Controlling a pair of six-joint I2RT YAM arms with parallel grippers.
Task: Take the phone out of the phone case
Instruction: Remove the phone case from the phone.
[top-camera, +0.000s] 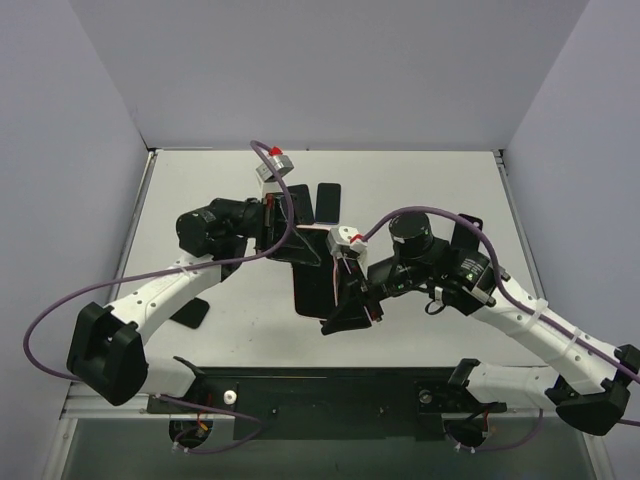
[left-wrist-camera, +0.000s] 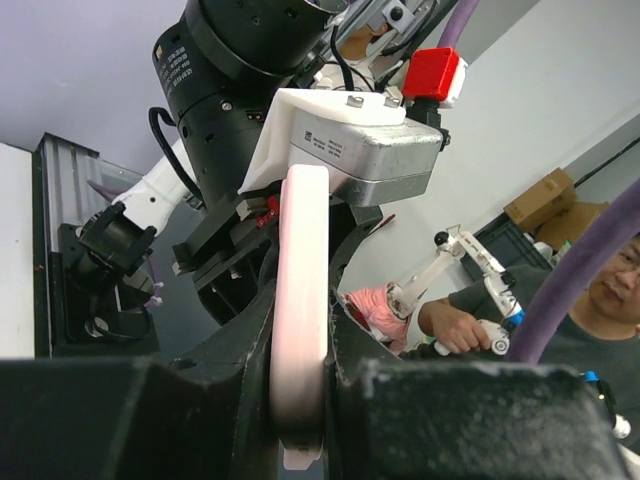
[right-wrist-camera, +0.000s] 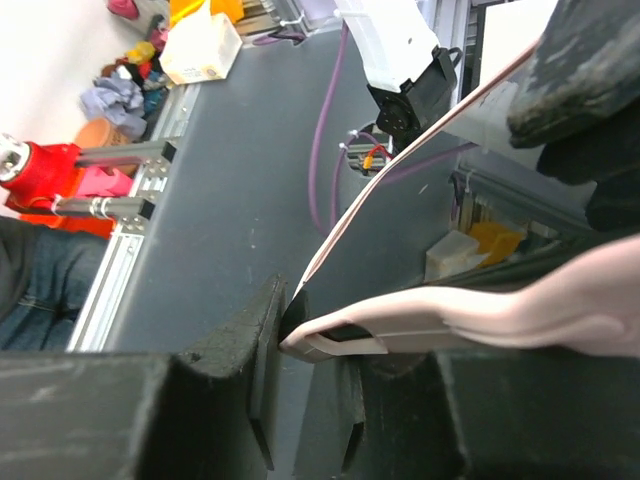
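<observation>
Hanging between your grippers over the middle of the table (top-camera: 430, 190), the phone (top-camera: 312, 288) sits in its pink case (left-wrist-camera: 300, 300), dark face up, with its long axis running roughly far to near. Your left gripper (left-wrist-camera: 300, 400) is clamped on the case's far end, seen edge-on between its fingers. Your right gripper (right-wrist-camera: 305, 345) pinches the near edge, where the pink rim bends. Both arms bend inward, and their wrists meet at centre.

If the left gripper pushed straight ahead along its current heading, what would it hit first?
Most likely the right arm's wrist camera, which sits just beyond the pink phone case that the left gripper is clamped on. The gap between them is unclear.
</observation>
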